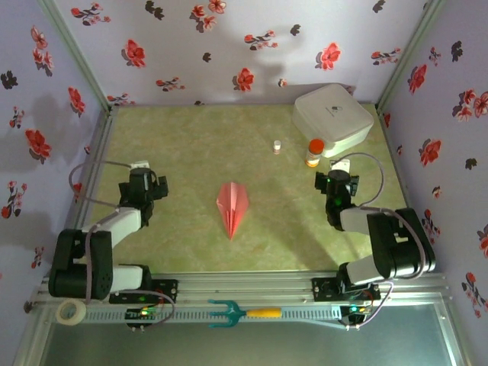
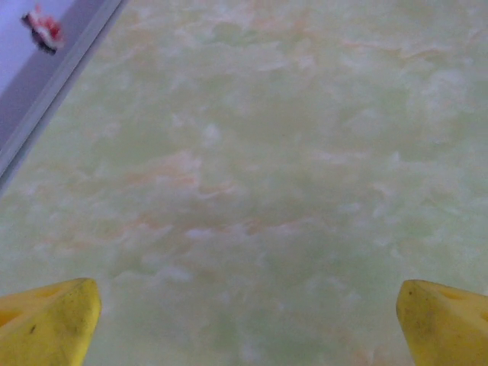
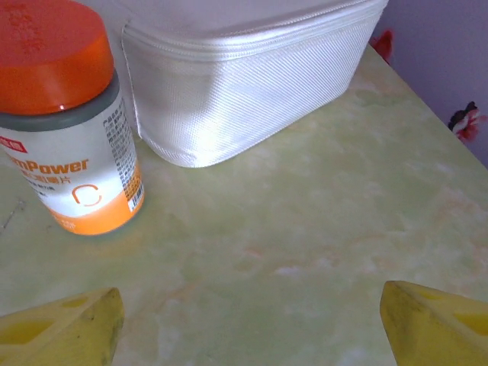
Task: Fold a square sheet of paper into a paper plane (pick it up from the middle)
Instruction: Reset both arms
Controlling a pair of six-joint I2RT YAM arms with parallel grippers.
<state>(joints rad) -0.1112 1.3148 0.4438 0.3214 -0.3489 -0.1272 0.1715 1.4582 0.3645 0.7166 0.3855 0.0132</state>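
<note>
Both jaws spread above the green marbled table (image 1: 305, 229), paper plane (image 1: 232, 207) mid-table, floral walls (image 1: 229, 46) around.

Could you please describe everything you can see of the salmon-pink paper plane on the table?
The slim salmon-pink paper plane is a dart folded from thin, plain paper. It is widest toward its far end and narrows to one sharp tip that points at the table's near edge. A crease runs down its middle, with a wing on either side. It is finished and lies near the centre of the green marbled table. It rests on the tabletop alone, and nothing else touches it.
</note>
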